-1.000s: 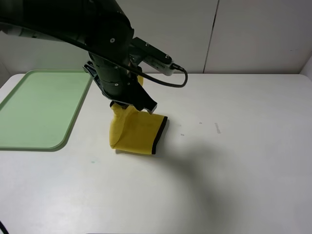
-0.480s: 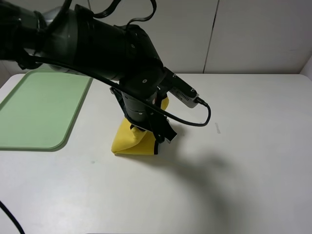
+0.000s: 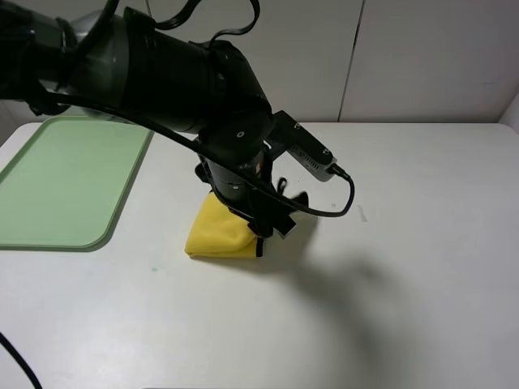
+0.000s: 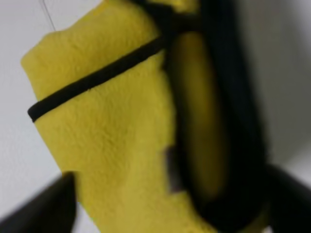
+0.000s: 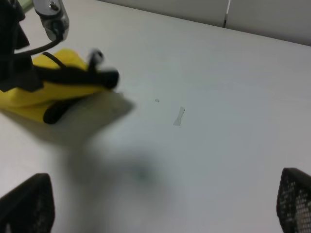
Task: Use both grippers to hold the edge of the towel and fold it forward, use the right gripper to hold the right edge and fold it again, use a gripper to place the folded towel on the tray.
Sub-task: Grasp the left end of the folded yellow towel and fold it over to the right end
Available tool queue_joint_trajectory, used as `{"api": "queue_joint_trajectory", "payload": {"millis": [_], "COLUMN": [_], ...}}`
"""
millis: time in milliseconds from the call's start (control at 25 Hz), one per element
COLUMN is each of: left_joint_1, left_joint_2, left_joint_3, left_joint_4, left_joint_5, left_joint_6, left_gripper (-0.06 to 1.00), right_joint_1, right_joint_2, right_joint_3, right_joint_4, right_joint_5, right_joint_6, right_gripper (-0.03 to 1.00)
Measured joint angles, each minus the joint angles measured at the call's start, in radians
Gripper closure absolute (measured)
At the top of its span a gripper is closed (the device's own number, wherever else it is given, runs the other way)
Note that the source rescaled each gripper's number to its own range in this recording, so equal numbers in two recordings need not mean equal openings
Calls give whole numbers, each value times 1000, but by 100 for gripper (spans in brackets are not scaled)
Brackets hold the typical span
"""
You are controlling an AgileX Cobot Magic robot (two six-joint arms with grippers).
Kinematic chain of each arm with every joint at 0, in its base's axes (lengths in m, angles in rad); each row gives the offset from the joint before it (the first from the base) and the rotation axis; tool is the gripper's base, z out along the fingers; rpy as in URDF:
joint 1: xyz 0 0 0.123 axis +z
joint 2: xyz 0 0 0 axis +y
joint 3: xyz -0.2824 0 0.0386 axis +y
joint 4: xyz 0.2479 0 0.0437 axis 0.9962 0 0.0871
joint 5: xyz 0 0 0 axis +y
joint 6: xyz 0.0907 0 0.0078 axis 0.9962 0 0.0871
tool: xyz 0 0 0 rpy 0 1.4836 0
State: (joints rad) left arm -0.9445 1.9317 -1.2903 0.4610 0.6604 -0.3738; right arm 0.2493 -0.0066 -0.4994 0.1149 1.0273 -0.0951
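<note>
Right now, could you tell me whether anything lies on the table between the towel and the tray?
Nothing visible does. The towel sits bunched under the left gripper, and only bare white table shows between it and the tray to its left in the high view.

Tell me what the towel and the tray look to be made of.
Towel: plush, fleecy yellow cloth, likely microfibre, judging by its fuzzy nap; the black trim looks like stitched binding. Tray: pale green, smooth and matte with a moulded raised rim, so probably plastic.
</note>
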Motion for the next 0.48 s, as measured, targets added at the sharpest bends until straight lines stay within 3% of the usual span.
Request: {"api": "queue_joint_trajectory", "payload": {"millis": [160,480], "left_joint_1": [0,6], "left_joint_2": [0,-55], "left_joint_3": [0,0], "left_joint_4": [0,-2], "left_joint_5": [-1,-1], "left_joint_6": [1,-14], "left_gripper": [-3,-5], "right_joint_1": [0,0], "right_joint_2": [0,0], "right_joint_3": [0,0], "right_joint_4": [0,0], "right_joint_5": [0,0], "right_joint_6": [0,0], "right_gripper": [-3,-3]}}
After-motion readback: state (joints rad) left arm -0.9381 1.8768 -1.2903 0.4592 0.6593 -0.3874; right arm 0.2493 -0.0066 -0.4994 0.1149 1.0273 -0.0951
